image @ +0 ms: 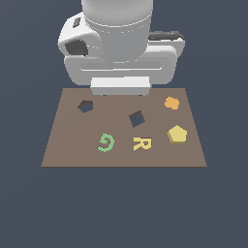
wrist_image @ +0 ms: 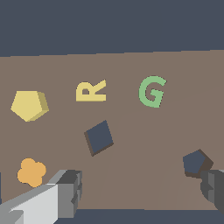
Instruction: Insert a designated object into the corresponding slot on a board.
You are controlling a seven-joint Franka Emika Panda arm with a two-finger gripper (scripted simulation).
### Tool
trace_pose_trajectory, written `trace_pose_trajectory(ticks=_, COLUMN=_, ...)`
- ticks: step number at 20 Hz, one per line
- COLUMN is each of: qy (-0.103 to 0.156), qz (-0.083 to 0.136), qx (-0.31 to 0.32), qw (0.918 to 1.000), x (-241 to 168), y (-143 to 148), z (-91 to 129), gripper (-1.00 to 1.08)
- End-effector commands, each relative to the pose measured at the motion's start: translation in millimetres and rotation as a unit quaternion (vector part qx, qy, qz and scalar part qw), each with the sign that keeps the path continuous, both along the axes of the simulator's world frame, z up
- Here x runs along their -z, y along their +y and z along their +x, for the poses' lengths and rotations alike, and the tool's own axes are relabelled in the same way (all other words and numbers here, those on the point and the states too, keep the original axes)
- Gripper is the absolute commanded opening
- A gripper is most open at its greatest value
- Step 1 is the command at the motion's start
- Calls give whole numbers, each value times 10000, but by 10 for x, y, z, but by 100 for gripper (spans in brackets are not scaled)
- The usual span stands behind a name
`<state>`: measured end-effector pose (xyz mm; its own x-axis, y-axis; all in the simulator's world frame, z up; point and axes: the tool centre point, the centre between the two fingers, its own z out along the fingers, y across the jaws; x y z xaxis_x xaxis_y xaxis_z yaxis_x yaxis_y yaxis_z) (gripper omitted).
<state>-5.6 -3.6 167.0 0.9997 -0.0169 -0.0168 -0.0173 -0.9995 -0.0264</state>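
Note:
The yellow pentagon block (image: 177,134) lies on the brown board (image: 68,145) near the exterior view's right edge; it also shows in the wrist view (wrist_image: 29,105). The dark pentagon slot (image: 85,106) is at the board's far corner on the exterior view's left, and shows in the wrist view (wrist_image: 197,162) beside one fingertip (wrist_image: 214,188). My gripper (wrist_image: 140,192) is open and empty, high above the board's far edge. The other fingertip (wrist_image: 68,190) is near the orange block. The arm's body (image: 120,53) hides the fingers in the exterior view.
An orange lumpy block (image: 172,103) (wrist_image: 31,172) lies at the far corner on the exterior view's right. A dark square hole (image: 136,118) (wrist_image: 99,138) sits mid-board. A green G (image: 106,143) (wrist_image: 152,91) and a yellow R (image: 142,143) (wrist_image: 91,91) lie nearer the front.

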Motion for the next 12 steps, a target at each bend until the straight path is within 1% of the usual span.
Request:
trace_pose_trajectory(ticks=1, qy=0, qz=0, qx=0, qw=10000, x=0, y=0, z=0, gripper=100)
trace_pose_trajectory(ticks=6, qy=-5, qz=-3, qx=-60, qw=10000, x=52, y=75, z=34, gripper=100)
trace_pose_trajectory(ticks=12, qy=-22, qz=-16, qx=-290, qw=9996, x=247, y=360, z=155, gripper=100)
